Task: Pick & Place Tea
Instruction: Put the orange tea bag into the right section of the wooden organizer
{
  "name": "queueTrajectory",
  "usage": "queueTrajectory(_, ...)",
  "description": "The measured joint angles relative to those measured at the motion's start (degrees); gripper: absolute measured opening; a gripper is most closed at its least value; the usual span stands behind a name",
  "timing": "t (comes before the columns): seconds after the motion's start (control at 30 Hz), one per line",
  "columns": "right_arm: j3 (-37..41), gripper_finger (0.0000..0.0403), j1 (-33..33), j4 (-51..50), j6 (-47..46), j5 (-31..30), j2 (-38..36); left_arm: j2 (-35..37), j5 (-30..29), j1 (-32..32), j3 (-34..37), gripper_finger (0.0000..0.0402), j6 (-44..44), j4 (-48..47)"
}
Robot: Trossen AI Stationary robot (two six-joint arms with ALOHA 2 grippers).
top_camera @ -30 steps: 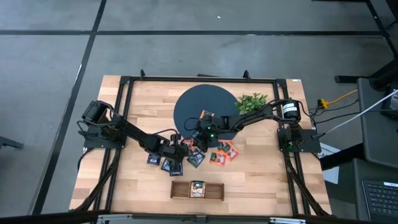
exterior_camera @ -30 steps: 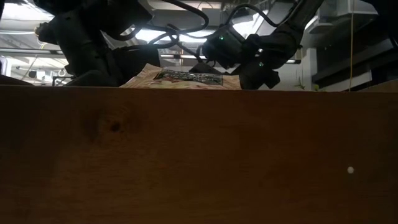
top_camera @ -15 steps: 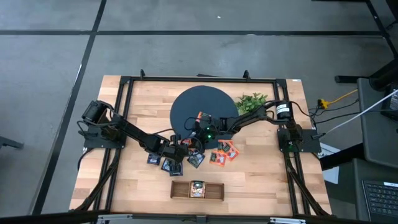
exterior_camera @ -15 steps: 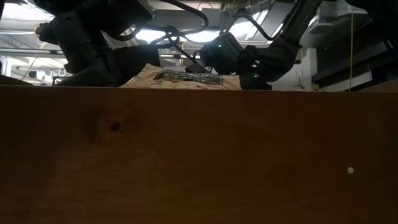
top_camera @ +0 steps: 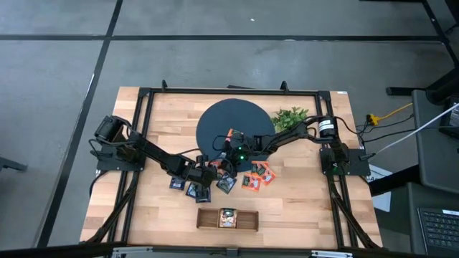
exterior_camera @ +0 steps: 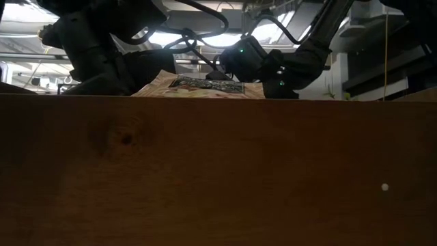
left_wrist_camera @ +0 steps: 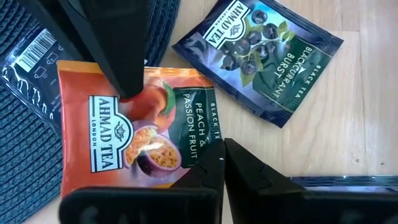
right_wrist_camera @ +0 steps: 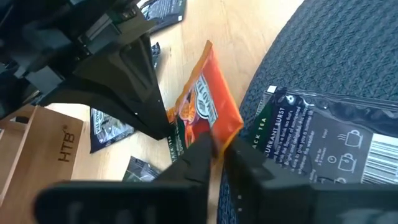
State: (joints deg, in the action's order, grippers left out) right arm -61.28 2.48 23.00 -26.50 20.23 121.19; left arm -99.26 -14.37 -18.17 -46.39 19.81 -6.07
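A light butcher-block wooden table with a black metal frame carries everything. On it lie a round dark woven mat, a leafy green plant beside the mat, and a narrow brown wooden three-compartment tray near the front edge. Small flat square tea sachets, orange-red and dark navy, lie scattered between mat and tray.

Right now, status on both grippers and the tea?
Right gripper shut on orange sachet. Left gripper shut, touching same sachet. Navy sachet lies alongside.
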Motion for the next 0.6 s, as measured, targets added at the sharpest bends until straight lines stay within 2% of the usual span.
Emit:
queueTrajectory(0.13, 0.04, 0.0007, -0.02, -0.08, 1.31, 0.06, 0.05, 0.0, -0.12, 0.0, 0.0, 0.0004, 0.66, -0.04)
queueTrajectory(0.4, 0.11, 0.0005, 0.02, -0.63, 2.55, 2.37, -0.61, 0.0, 0.77, 0.0, 0.0, 0.001, 2.95, 0.23)
queueTrajectory(0.6, 0.31, 0.0005, -0.06, -7.54, 5.95, 1.82, -6.0, 0.0, 0.87, -0.11, 0.0, 0.002, 8.02, 0.26)
